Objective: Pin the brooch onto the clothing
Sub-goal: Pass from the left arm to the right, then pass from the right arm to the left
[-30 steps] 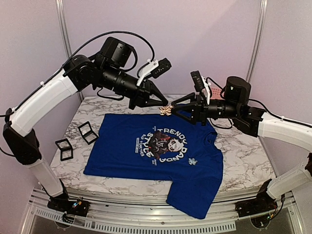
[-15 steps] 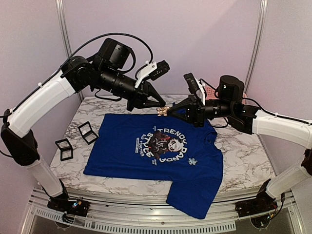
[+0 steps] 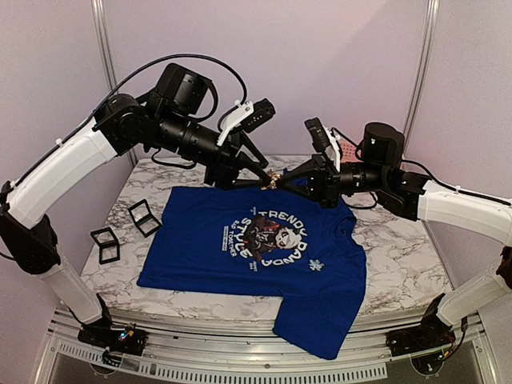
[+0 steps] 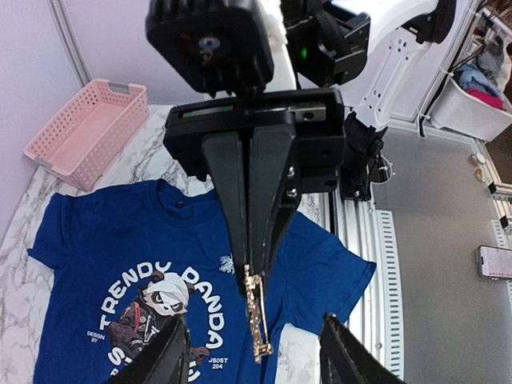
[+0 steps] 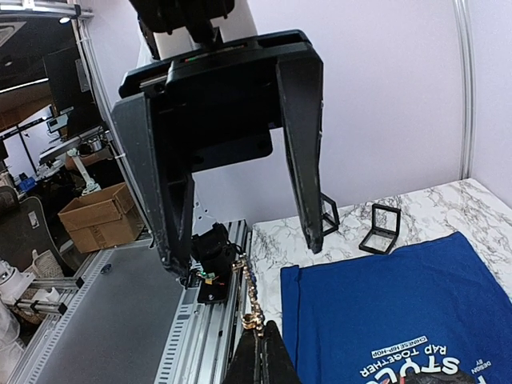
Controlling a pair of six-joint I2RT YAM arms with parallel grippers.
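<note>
A gold brooch (image 3: 273, 181) hangs in the air above the clothing (image 3: 240, 256), a royal-blue T-shirt with a panda print lying flat on the marble table. My right gripper (image 3: 282, 182) is shut on one end of the brooch (image 5: 254, 298), its fingertips (image 5: 260, 360) pressed together. My left gripper (image 3: 261, 176) stands open around the brooch's free end without touching it. In the left wrist view the brooch (image 4: 257, 316) hangs from the right gripper's tips, between my open fingers (image 4: 170, 354). The shirt (image 4: 96, 240) lies below.
Two black open boxes (image 3: 144, 216) (image 3: 105, 244) sit on the marble left of the shirt. A pink basket (image 4: 88, 132) stands at the table's back right. A small silvery pin (image 3: 317, 265) is on the shirt's front. The table's near edge (image 3: 240, 308) meets metal rails.
The brooch has passed from the left gripper to the right. The right gripper shut on it and the left gripper then opened off it. Both arms stayed close together.
</note>
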